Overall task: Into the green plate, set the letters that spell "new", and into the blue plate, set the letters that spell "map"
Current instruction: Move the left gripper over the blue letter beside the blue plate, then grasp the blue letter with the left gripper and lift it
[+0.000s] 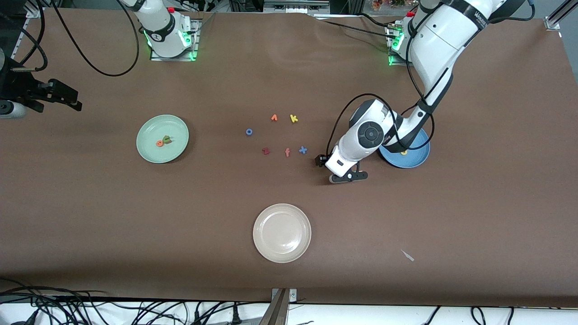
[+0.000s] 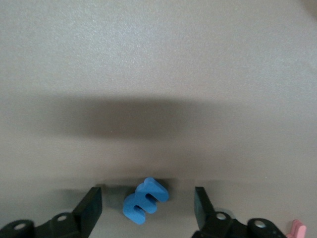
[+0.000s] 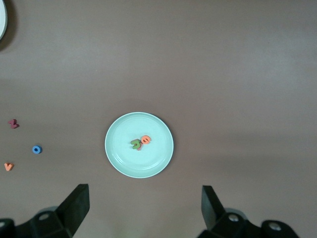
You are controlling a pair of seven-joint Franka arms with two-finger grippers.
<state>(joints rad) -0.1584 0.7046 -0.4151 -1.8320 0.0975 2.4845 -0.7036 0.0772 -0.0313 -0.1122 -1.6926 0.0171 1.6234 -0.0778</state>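
Low over the brown table (image 1: pixel 474 216), the left gripper (image 2: pixel 148 208) is sitting with its two black fingers (image 2: pixel 91 208) spread apart, and the blue m (image 2: pixel 146 201) is lying on the table between them, touching neither finger as far as I can see. A pink scrap (image 2: pixel 297 229) is peeking in just beside that gripper at the edge of the left wrist view; I cannot tell which letter it is.

Close by that gripper, toward the left arm's end of the table, the blue plate (image 1: pixel 417 155) is resting half under the arm, with a yellow letter (image 1: pixel 403 152) lying in it. Toward the right arm's end from the gripper, the loose letters are lying scattered: a blue x (image 1: pixel 303 150), an orange f (image 1: pixel 287 152), a red z (image 1: pixel 265 151), then a yellow k (image 1: pixel 294 118), an orange letter (image 1: pixel 274 118) and a blue o (image 1: pixel 249 132). The cream-white plate (image 1: pixel 282 233) is sitting nearest the front camera.

Well apart from all that, the right gripper (image 3: pixel 143 210) is waiting high over the green plate (image 3: pixel 119 148), fingers wide and holding nothing. In that plate the green n (image 3: pixel 135 144) and orange e (image 3: pixel 145 140) are lying against each other.
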